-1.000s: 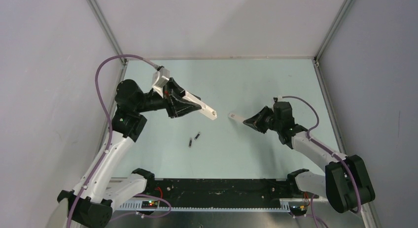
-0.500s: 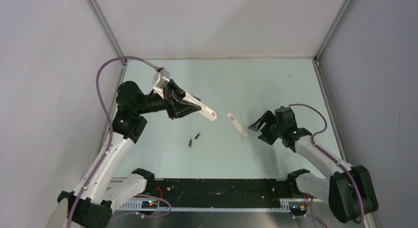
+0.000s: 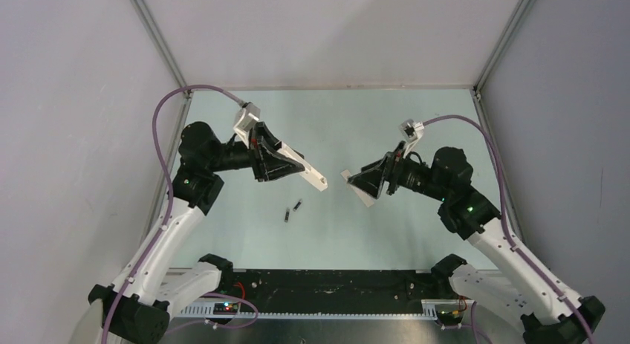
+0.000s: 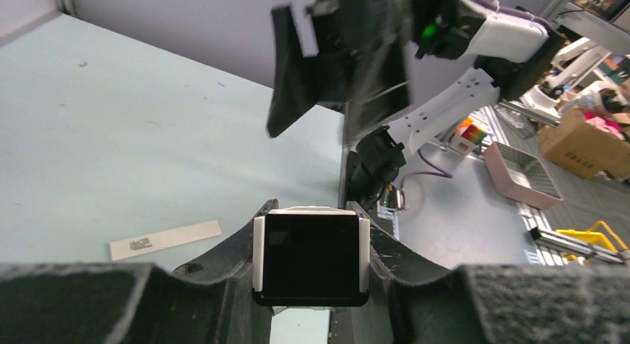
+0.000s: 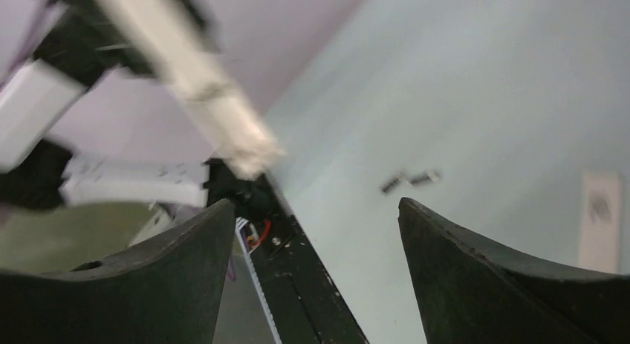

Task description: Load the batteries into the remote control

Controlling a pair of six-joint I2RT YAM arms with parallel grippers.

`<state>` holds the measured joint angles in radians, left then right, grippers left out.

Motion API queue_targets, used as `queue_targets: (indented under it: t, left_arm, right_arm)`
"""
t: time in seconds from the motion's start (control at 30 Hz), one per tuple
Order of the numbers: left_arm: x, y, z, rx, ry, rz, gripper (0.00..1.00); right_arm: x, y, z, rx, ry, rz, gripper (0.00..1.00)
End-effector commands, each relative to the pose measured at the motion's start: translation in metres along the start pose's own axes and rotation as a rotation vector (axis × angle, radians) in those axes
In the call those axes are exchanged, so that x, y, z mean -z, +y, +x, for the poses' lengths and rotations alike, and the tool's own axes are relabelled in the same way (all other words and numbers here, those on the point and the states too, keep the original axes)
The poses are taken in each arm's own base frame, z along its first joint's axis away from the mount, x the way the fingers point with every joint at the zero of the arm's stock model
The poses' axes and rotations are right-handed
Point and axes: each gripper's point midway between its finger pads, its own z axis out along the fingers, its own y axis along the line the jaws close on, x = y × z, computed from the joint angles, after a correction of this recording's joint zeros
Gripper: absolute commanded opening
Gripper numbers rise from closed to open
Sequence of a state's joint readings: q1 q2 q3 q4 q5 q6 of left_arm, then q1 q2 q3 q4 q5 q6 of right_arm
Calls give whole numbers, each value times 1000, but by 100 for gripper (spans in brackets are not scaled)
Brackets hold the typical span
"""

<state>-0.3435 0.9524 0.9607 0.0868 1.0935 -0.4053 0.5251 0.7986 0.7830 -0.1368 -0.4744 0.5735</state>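
Observation:
My left gripper [image 3: 303, 169] is shut on the remote control [image 3: 318, 181], a white bar held above the table with its free end pointing right. In the left wrist view the remote's [image 4: 310, 258] dark end face sits clamped between the jaws. The batteries [image 3: 297, 205] [image 3: 287, 215] lie side by side on the table below the remote, and show small in the right wrist view [image 5: 411, 180]. My right gripper [image 3: 362, 183] hangs open and empty in the air, facing the remote's tip [image 5: 195, 88], its jaws [image 5: 316, 203] spread wide.
A thin white strip with a printed label [image 3: 368, 200] lies flat on the table under the right gripper and also shows in the wrist views [image 4: 165, 238] [image 5: 600, 219]. A black rail [image 3: 327, 288] runs along the near edge. Walls enclose the table.
The right gripper opened and let go of the white strip, which now lies on the table. The right arm drew back, then rose toward the remote. The left arm barely moved.

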Motion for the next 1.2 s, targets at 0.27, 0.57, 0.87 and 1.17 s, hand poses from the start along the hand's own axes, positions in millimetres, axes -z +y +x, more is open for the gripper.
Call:
queue_targets:
  t: [0.27, 0.57, 0.87, 1.17]
  left_arm:
    - [1, -42, 19, 49, 70, 179, 0]
    - [2, -61, 24, 16, 91, 252, 0]
    - [2, -66, 17, -9, 86, 267, 0]
    - [2, -70, 17, -23, 87, 281, 1]
  right_arm:
    - [-8, 136, -17, 503, 35, -496, 87]
    - [-22, 144, 12, 543, 137, -534, 87]
    - [-29, 150, 28, 505, 219, -577, 83]
    - [-39, 151, 35, 493, 246, -575, 81]
